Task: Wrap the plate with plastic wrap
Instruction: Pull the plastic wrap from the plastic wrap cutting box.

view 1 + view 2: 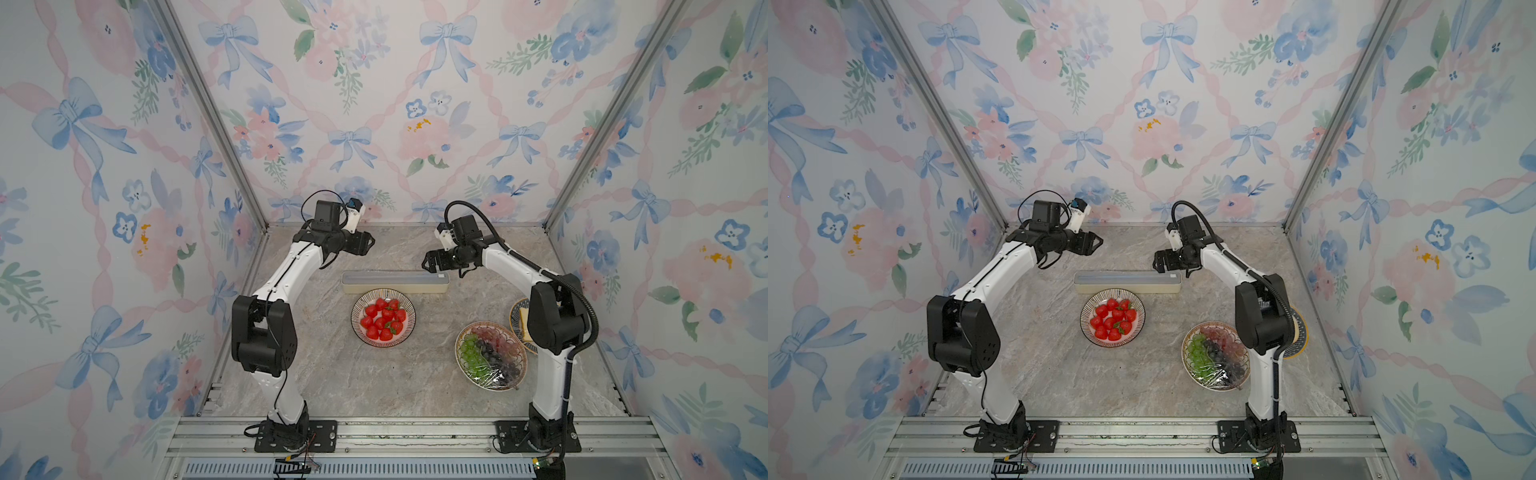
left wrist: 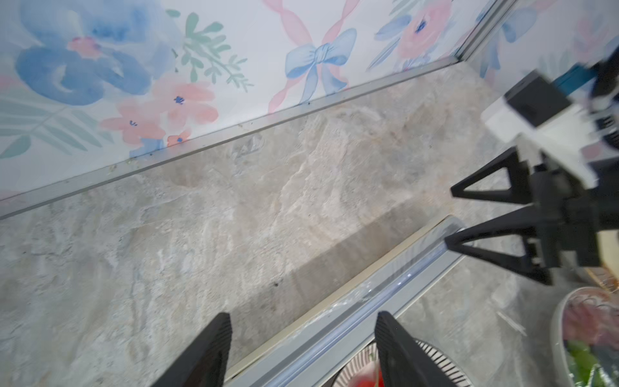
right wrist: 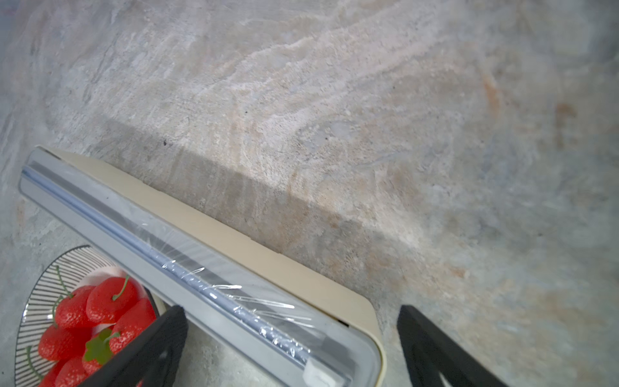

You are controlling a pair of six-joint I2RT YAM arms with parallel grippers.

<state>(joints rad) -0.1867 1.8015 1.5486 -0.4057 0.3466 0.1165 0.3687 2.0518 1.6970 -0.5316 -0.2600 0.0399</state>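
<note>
Hovering mid-frame over the plastic wrap box's [image 1: 395, 282] right end, right hand [image 1: 428, 266] spread wide, empty. Left hand [image 1: 370, 245] open too; strawberry plate [image 1: 356, 318] just below the box.

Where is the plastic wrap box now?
In both top views, the plastic wrap box lies just behind the strawberry plate, its right end under the open right claw.

Tabletop [image 1: 332, 374]: matt, stone-patterned, faintly rough, as I read it.
Plastic wrap [image 3: 234, 295]: clear, glossy, crinkled film.
Wrap box [image 3: 284, 273]: matt cream side, smooth grey-blue top.
Strawberry plate [image 1: 355, 322]: glazed, striped rim.
Left gripper fingers [image 2: 207, 351]: matt black plastic, ribbed faces.
Frame rails [image 1: 415, 432]: brushed metal, I'd say aluminium.
Walls [image 1: 374, 124]: matt printed paper.
</note>
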